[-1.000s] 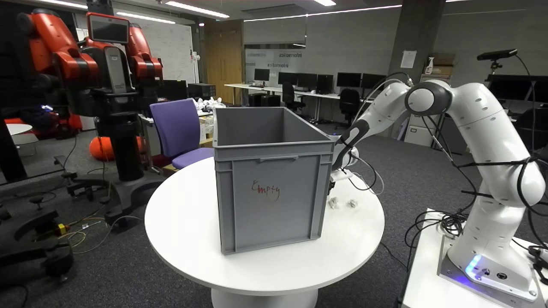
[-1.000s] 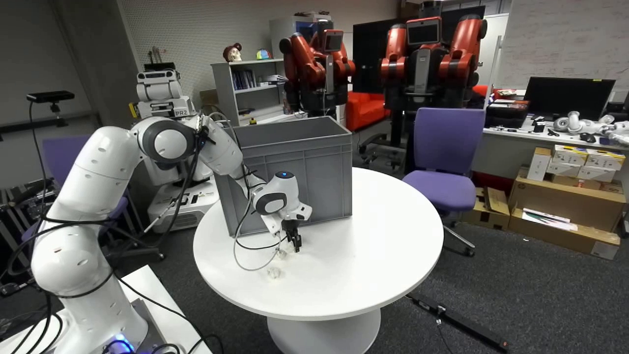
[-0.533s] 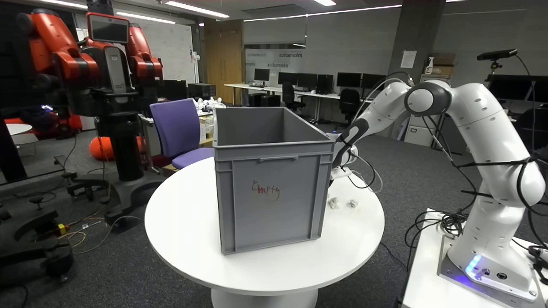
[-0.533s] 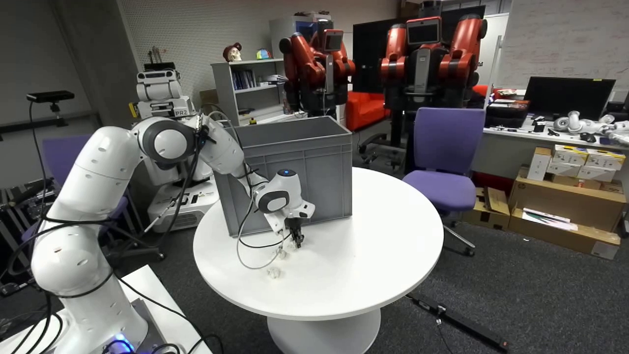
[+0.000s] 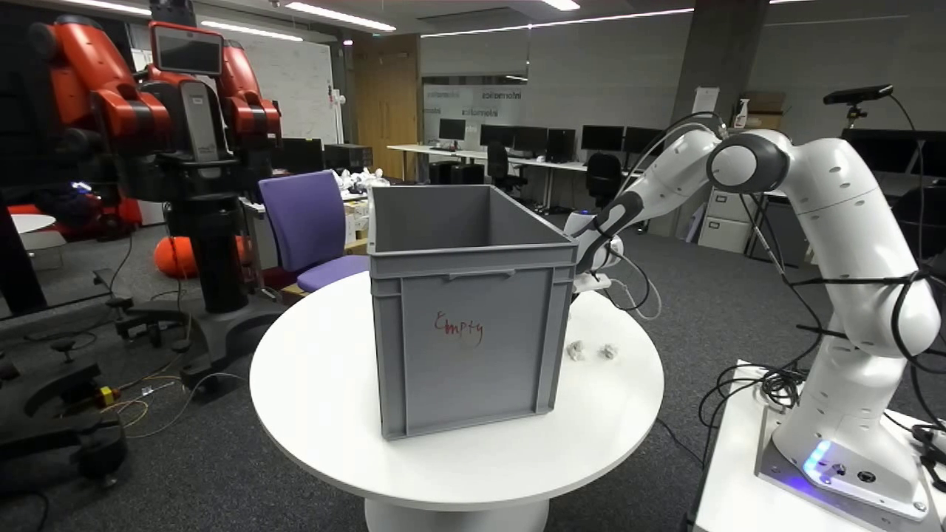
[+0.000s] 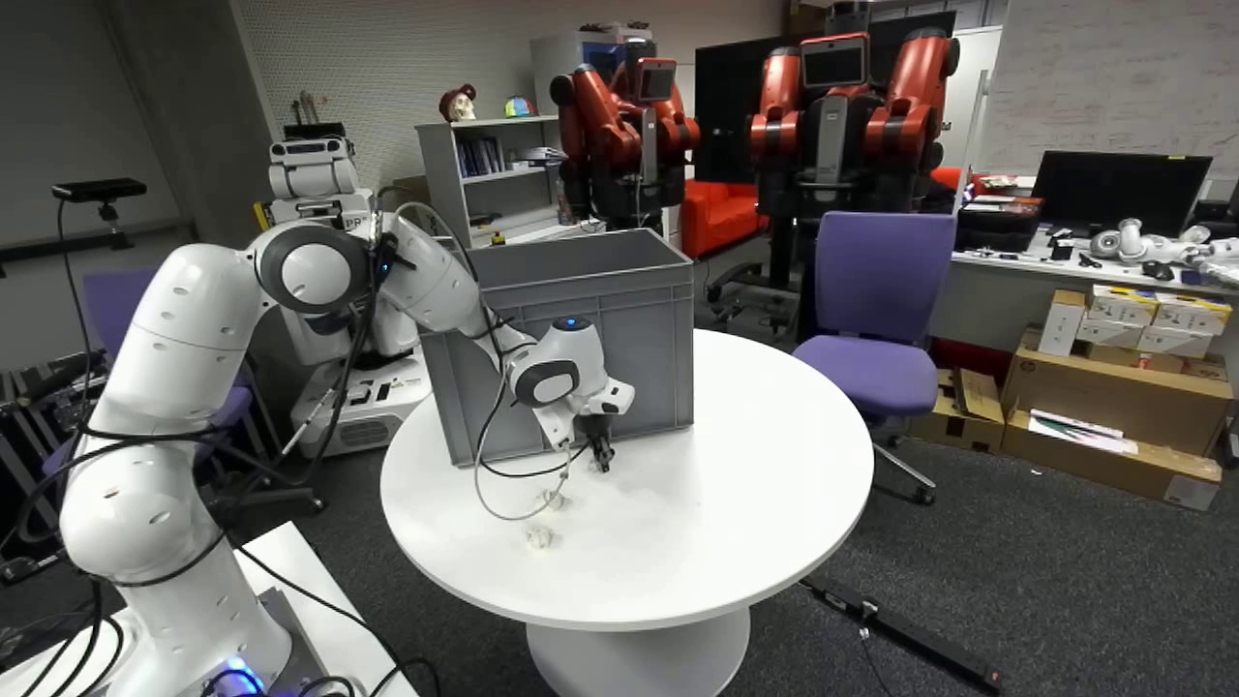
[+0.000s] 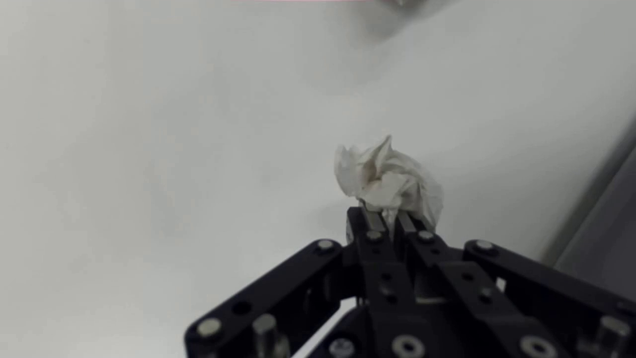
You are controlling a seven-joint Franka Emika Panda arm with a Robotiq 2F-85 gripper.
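I hold a crumpled, papery white tissue (image 7: 395,186) pinched in my nearly closed gripper (image 7: 391,221), over the smooth round table (image 6: 755,503), beside the ribbed gray plastic box (image 6: 653,348); two wadded lumps (image 6: 539,535) lie nearby.

A crumpled off-white paper tissue (image 7: 395,184) is pinched by a narrow tuft between the tips of the fingers (image 7: 370,221). Its loosely wadded bulk is bunched just beyond them and spread slightly to both sides. Its thin edges are creased, and one fold is drawn to a sharp point, directed away from the fingers.
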